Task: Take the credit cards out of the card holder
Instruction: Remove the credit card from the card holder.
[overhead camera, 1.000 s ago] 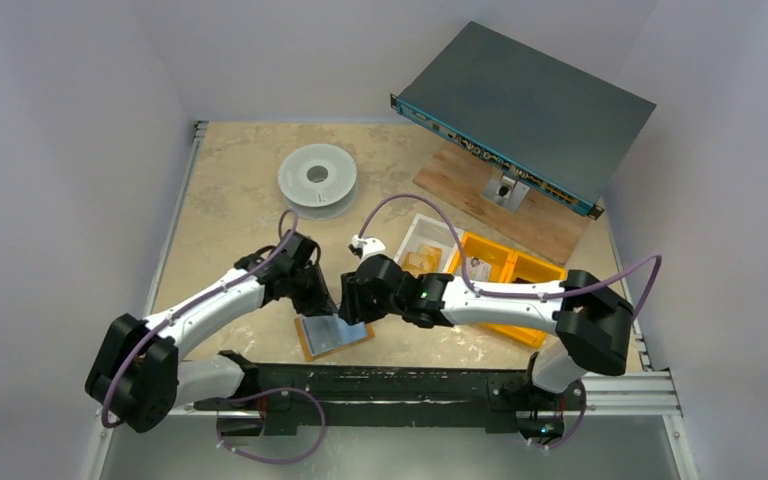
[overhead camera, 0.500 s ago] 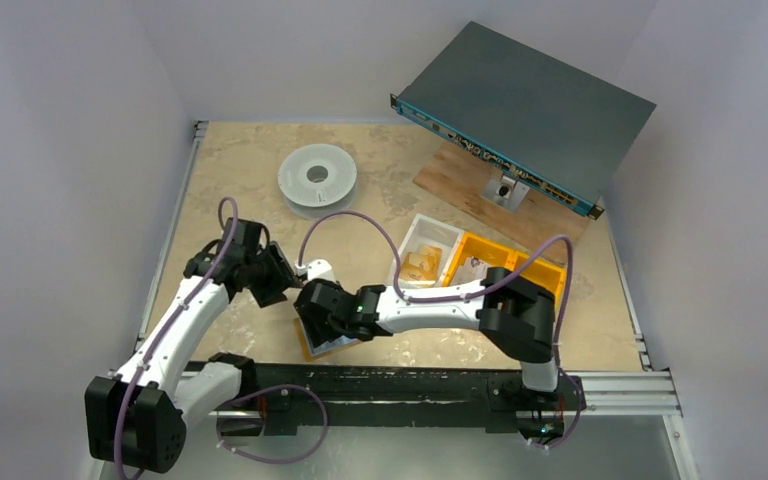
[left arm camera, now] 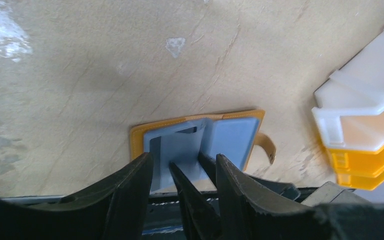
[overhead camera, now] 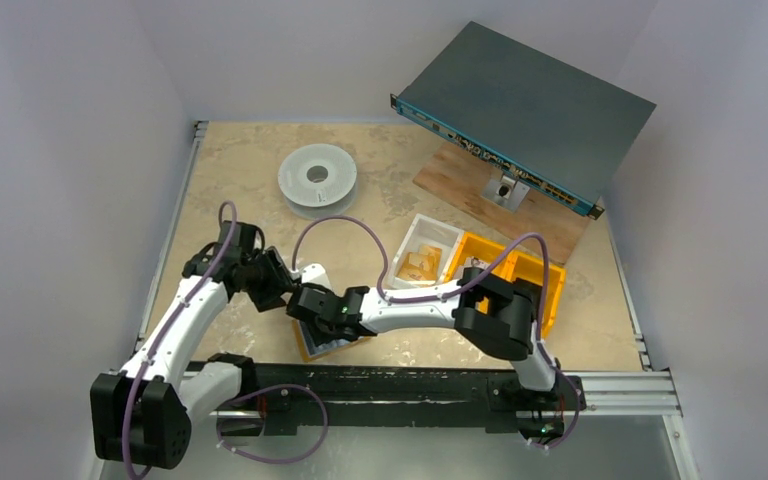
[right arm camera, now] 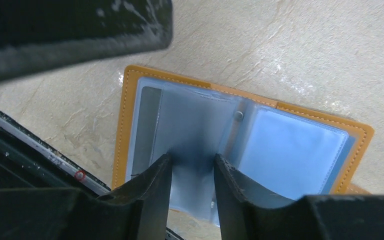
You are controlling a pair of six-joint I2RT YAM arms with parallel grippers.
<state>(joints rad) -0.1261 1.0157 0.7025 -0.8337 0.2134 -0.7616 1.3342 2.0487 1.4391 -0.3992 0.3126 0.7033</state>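
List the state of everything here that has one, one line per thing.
card holder: open flat on the table, blue sleeves showing.
strap tab: unfastened, sticking out sideways.
left gripper: open, empty, above the holder.
right gripper: jaws parted astride a sleeve; grip unclear.
white bin: holds yellowish items.

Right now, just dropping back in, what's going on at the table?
The card holder lies open on the table near the arms' bases, plastic sleeves up. The right pincer is down on it, fingers either side of one sleeve leaf; whether it is clamped I cannot tell. The left pincer is open close beside it, holding nothing. I see no card out yet.
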